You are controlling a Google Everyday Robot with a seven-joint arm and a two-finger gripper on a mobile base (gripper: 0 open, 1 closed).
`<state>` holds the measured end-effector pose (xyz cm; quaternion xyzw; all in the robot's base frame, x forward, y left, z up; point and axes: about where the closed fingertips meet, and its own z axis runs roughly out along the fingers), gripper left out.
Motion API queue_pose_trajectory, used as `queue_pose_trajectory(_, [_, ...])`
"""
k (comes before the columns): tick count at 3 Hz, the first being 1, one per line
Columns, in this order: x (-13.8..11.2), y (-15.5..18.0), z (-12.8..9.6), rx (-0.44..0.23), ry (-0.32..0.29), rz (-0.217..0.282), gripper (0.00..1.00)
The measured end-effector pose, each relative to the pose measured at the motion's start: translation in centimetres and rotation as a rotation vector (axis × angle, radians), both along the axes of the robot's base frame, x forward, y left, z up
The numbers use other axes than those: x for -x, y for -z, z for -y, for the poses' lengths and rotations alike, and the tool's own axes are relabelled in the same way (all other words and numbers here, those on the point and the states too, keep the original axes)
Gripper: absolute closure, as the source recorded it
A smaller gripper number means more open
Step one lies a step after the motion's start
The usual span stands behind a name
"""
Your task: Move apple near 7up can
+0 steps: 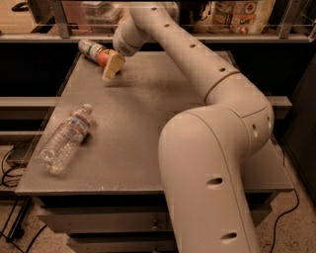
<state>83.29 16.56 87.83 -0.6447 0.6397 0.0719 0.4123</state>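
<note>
Nearest the camera, the robot's thick cream arm (207,163) rises from the lower right and fills much of the view, hiding the right part of the grey table (148,123). Under the table's front edge are grey drawer fronts (98,217), and dark cables (10,163) lie on the floor at the left. On the near left part of the tabletop, a clear plastic water bottle (66,138) lies on its side with its cap pointing toward the far end.

From its elbow the arm stretches across to the far left corner. There the gripper (110,66) hangs low over the table, its pale beige tip slanting down. The apple (102,57) sits at that corner, right against the gripper. Only a small red-orange patch of it shows, the rest being covered by the gripper (no stem can be made out). Whether the gripper clasps the apple or has let it go cannot be told. Just beyond the apple, the 7up can (89,48) lies on its side, green and white, close enough that no gap is seen between them.

Behind the table runs a metal shelf rail (247,37) with printed packages (244,15) on it.
</note>
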Motion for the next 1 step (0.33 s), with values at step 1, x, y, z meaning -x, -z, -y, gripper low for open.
queue_pose_trajectory(1, [0.00,0.01,-0.01,0.000,0.000,0.000,0.00])
